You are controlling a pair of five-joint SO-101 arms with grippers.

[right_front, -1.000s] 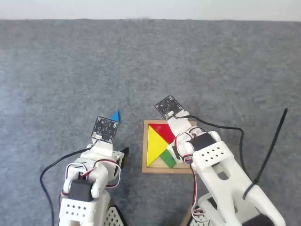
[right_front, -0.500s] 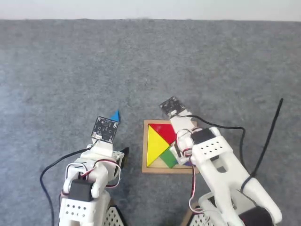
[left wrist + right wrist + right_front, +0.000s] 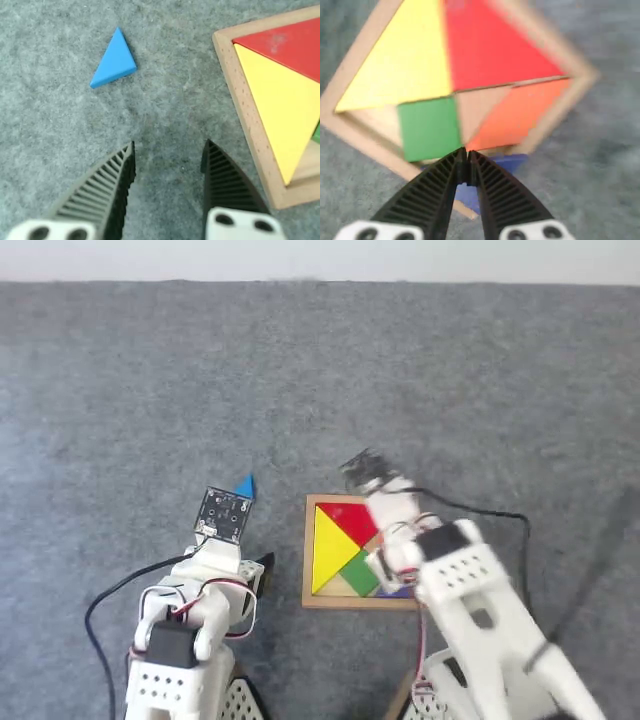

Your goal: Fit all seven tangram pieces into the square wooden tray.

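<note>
Right wrist view: right gripper [image 3: 466, 151] jaws pressed together, one dark-blue piece [image 3: 512, 161] beneath; I count four pieces [image 3: 410, 65] in one tray [image 3: 475, 110]. Left gripper [image 3: 169, 145] spread, one blue triangle [image 3: 115, 60] ahead.

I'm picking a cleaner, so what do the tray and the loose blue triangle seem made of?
The square tan tray looks like bare wood: pale, matte, faint pores. The small blue triangle looks matte-painted, evenly coloured; wood or plastic beneath is unclear.
</note>
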